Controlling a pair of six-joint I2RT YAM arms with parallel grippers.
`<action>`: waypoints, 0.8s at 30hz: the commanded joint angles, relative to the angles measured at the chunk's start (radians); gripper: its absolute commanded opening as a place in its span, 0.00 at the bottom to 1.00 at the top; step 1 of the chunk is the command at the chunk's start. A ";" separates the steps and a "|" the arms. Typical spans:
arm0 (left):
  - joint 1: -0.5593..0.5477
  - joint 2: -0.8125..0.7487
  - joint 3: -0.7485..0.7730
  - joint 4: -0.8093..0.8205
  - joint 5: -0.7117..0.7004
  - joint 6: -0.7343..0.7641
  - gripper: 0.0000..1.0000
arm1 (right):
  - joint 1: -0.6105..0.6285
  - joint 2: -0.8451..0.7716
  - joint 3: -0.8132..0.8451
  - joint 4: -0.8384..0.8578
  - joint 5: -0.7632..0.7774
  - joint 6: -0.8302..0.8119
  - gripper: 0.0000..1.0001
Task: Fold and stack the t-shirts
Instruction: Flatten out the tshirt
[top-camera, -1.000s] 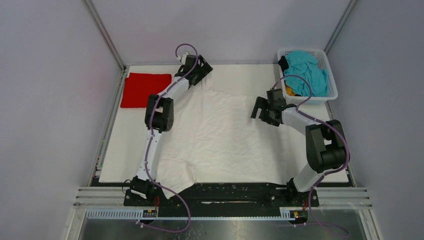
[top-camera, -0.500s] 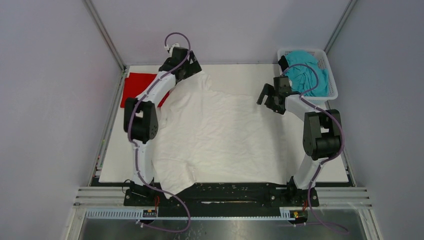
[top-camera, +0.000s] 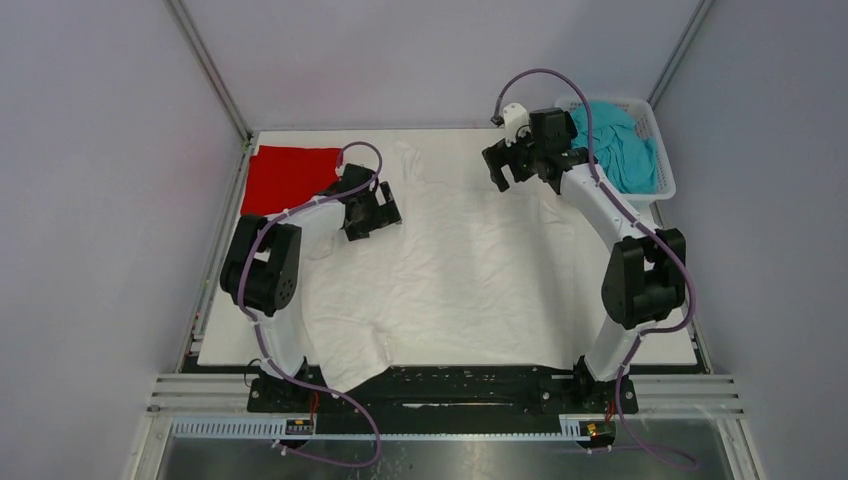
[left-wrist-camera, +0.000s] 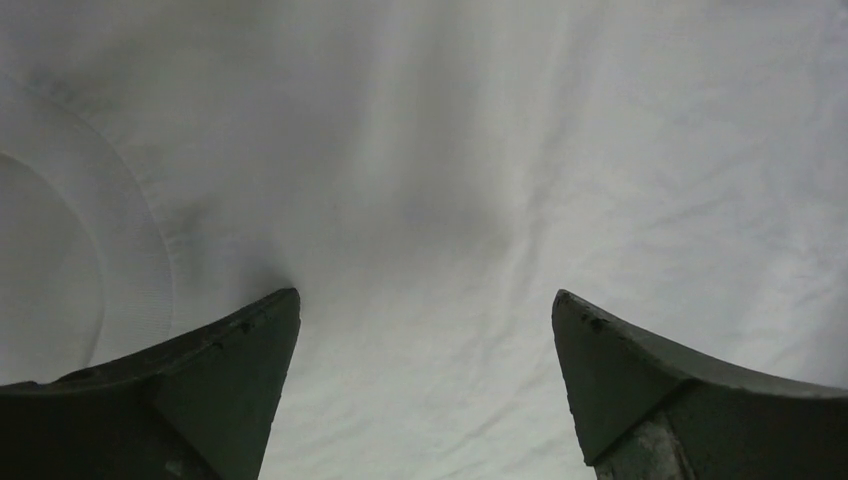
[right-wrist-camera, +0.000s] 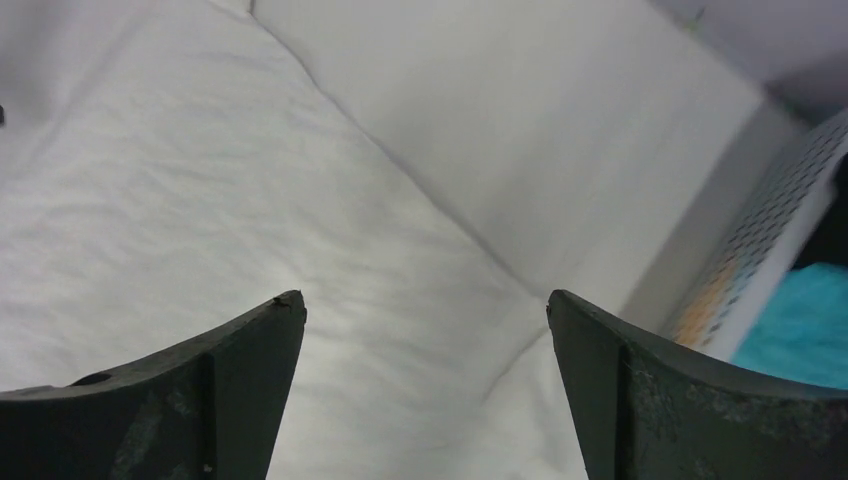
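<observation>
White t-shirt (top-camera: 450, 270) lies spread flat and wrinkled over the middle of the table (top-camera: 240, 320), reaching from near the far edge to the near edge beside the left arm's base. A red t-shirt (top-camera: 285, 178) sits folded at the far left corner, and a teal t-shirt (top-camera: 620, 150) is bundled in the white basket (top-camera: 664, 190) at the far right corner. The left gripper (top-camera: 375, 215) hangs over the white shirt's left part, close to the red one, jaws spread wide with only cloth beneath. The right gripper (top-camera: 515, 165) hovers over the shirt's far right edge beside the basket, equally wide and empty.
</observation>
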 joint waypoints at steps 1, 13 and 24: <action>0.014 -0.003 -0.051 0.026 -0.008 -0.064 0.99 | 0.013 -0.029 0.026 -0.078 0.047 -0.526 0.99; 0.126 -0.100 -0.216 0.001 0.010 -0.107 0.99 | 0.010 0.085 -0.118 -0.207 0.243 -1.051 0.99; 0.126 -0.092 -0.191 -0.008 0.039 -0.093 0.99 | 0.008 0.281 -0.007 -0.037 0.234 -1.054 1.00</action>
